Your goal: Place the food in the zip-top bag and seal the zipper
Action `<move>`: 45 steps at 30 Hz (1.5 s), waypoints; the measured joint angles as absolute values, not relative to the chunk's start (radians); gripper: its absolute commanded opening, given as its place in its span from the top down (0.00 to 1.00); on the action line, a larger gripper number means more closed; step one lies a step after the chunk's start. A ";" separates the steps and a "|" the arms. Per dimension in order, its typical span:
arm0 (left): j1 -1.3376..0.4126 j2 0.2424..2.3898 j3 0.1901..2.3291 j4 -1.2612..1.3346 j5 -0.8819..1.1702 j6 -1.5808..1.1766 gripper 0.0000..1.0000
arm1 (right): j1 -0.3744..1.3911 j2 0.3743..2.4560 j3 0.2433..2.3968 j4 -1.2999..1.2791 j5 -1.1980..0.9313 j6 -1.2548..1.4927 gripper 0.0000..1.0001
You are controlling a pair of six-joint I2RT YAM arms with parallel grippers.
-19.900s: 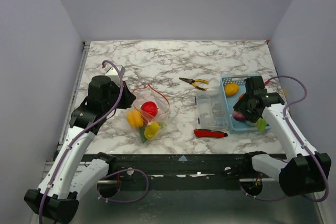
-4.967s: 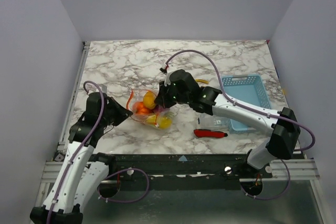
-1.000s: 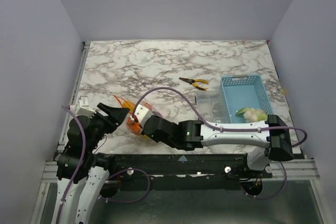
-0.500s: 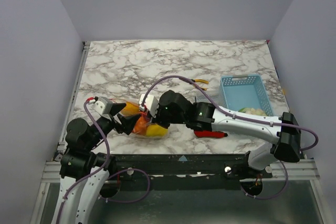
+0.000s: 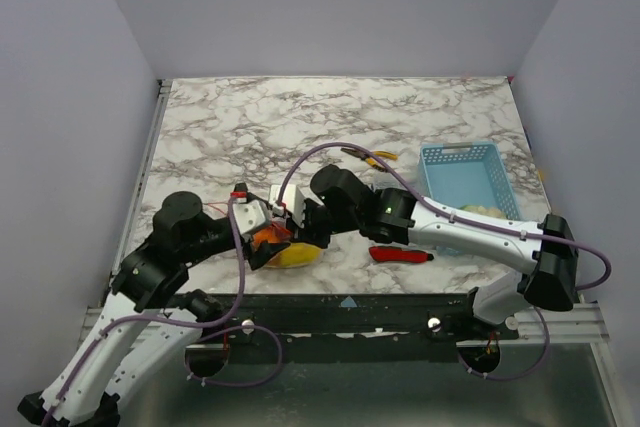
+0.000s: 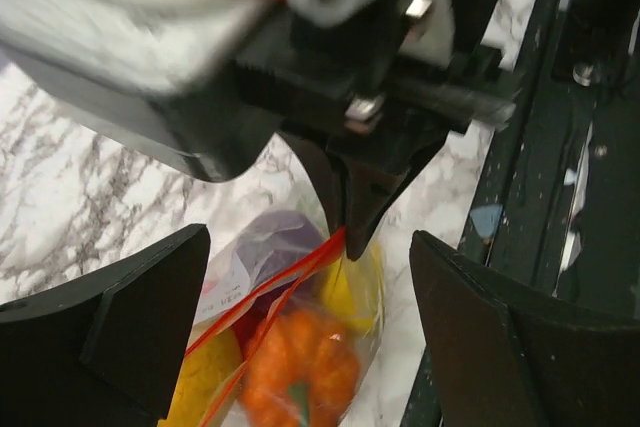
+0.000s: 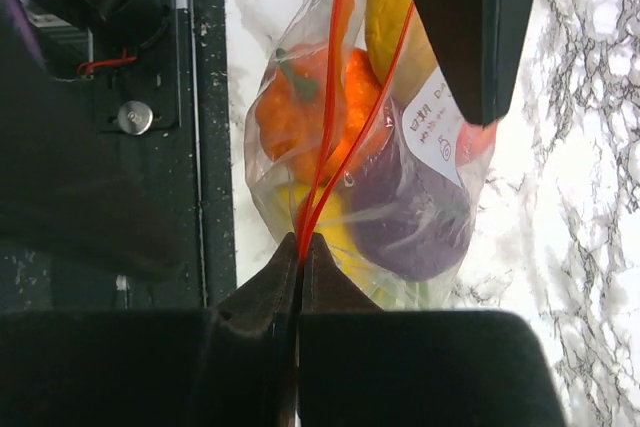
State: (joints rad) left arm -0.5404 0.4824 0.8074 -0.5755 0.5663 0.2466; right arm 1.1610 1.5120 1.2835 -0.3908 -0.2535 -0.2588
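Observation:
The zip-top bag (image 5: 287, 251) lies near the table's front edge, holding the food: an orange pepper (image 7: 310, 107), a purple bulb (image 7: 410, 207) and a yellow piece (image 7: 335, 222). My right gripper (image 7: 301, 242) is shut on one end of the zipper (image 7: 335, 147); beyond the pinch the two orange-red strips run apart. My left gripper (image 6: 310, 247) stands open, one finger on each side of the bag, touching nothing. In the left wrist view the zipper (image 6: 270, 292) crosses above the orange pepper (image 6: 300, 377). From above, the right gripper (image 5: 300, 227) and left gripper (image 5: 262, 237) meet over the bag.
A light blue mesh basket (image 5: 470, 172) stands at the right with a pale piece at its near end. A red-handled knife (image 5: 400, 254) lies near the front edge. Yellow-handled pliers (image 5: 378, 156) show behind the right arm. The black front rail (image 5: 350, 302) runs just below the bag.
My left gripper has opened wide and swung right until it straddles the bag. The right gripper has closed on the zipper and shifted slightly right with the bag.

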 measured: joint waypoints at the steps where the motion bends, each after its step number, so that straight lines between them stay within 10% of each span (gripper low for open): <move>1: -0.559 0.507 0.807 -0.590 0.552 0.270 0.21 | 1.161 1.506 1.283 -0.394 -0.259 -0.260 1.00; 18: -0.622 0.560 0.697 -0.482 0.435 0.308 0.77 | 1.144 1.465 1.269 -0.428 -0.270 -0.244 0.98; 24: -0.624 0.542 0.664 -0.458 0.434 0.303 1.00 | 1.146 1.438 1.221 -0.392 -0.221 -0.215 0.55; 30: -0.628 0.458 0.616 -0.443 0.430 0.302 1.00 | 1.147 1.360 1.179 -0.343 -0.143 -0.164 0.45; 39: -0.637 0.414 0.592 -0.427 0.430 0.297 1.00 | 1.147 1.272 1.093 -0.274 -0.085 -0.109 0.55; 45: -0.637 0.449 0.595 -0.418 0.432 0.290 0.92 | 1.147 1.314 1.095 -0.260 -0.093 -0.103 0.98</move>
State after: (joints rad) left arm -0.6373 0.4488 0.5953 -0.4175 0.4324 0.2901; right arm 1.1465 1.3136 1.0954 -0.2604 -0.0933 -0.1032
